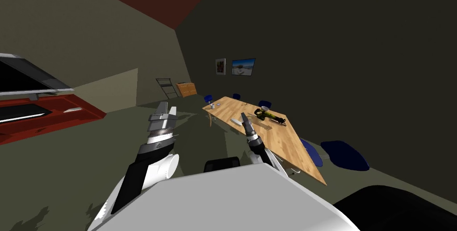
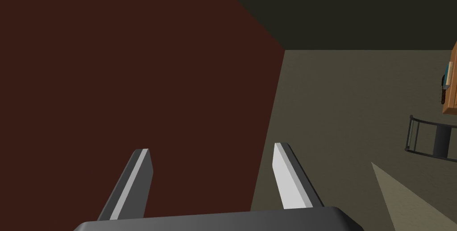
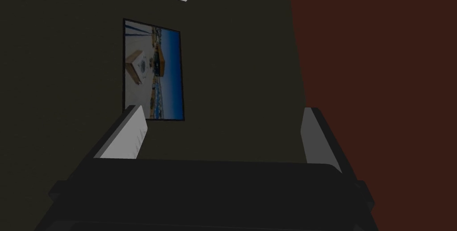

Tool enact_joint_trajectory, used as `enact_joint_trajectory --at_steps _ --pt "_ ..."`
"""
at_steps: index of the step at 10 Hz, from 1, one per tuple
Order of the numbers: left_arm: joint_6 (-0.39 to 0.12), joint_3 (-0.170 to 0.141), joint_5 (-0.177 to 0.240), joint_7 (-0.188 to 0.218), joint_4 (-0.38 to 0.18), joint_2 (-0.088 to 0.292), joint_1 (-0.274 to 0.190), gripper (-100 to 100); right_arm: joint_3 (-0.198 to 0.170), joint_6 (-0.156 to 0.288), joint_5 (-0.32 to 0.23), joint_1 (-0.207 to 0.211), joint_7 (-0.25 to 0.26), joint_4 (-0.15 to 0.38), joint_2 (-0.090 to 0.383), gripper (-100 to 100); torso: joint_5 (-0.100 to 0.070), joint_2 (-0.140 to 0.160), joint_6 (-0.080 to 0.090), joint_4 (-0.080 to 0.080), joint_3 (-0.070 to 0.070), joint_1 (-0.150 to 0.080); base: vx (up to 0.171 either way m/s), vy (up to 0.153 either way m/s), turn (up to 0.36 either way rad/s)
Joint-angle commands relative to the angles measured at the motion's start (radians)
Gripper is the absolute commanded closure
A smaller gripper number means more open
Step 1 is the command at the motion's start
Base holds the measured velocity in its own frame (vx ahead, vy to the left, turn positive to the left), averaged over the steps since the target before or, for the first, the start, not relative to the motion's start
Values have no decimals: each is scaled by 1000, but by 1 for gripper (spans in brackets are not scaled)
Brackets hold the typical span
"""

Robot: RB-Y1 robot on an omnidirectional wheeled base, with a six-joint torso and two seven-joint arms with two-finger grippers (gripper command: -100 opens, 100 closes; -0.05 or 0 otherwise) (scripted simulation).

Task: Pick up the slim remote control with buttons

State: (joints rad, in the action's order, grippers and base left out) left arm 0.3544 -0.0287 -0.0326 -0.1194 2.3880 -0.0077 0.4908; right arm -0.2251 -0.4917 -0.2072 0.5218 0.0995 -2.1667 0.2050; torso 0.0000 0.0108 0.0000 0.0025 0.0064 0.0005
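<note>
The left frame edge cuts off the television [image 1: 22, 74] and the red stand [image 1: 49, 119]. The pale sliver [image 1: 72, 109] on the stand and the pale strip [image 1: 235, 121] on the tabletop [image 1: 285, 146] are too small to identify.

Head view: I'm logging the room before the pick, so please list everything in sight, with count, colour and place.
table: 1, light wood, ahead right
chairs: 5, blue, around the table
tool: 1, yellow and black, on the table
slim piece: 1, light grey, mid-table; maybe the remote
slim bar: 1, light grey, on the stand; maybe the remote
stand: 1, red, left
television: 1, black, on the stand
pictures: 2, far wall
drawers: 1, wood, far wall
dark rack: 1, beside the drawers
left gripper: 1, grey fingers, open, raised at left
right gripper: 1, grey fingers, open, raised toward the table
</note>
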Motion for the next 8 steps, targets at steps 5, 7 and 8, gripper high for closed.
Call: enact_joint_trajectory --at_steps 5,7,8 --pt "0 0 0 0 0 0 0 0 -113 39 -63 10 41 127 78 -100 0 -7 0 -2 -4 0 -74 9 0" --pt "0 0 0 0 0 0 0 0 -141 47 -80 25 51 166 110 -100 1 -4 0 -1 -2 3 -94 31 22" --pt "0 0 0 0 0 0 0 0 -168 56 -96 41 60 209 145 -100 0 -5 0 -1 -3 1 -53 18 43"
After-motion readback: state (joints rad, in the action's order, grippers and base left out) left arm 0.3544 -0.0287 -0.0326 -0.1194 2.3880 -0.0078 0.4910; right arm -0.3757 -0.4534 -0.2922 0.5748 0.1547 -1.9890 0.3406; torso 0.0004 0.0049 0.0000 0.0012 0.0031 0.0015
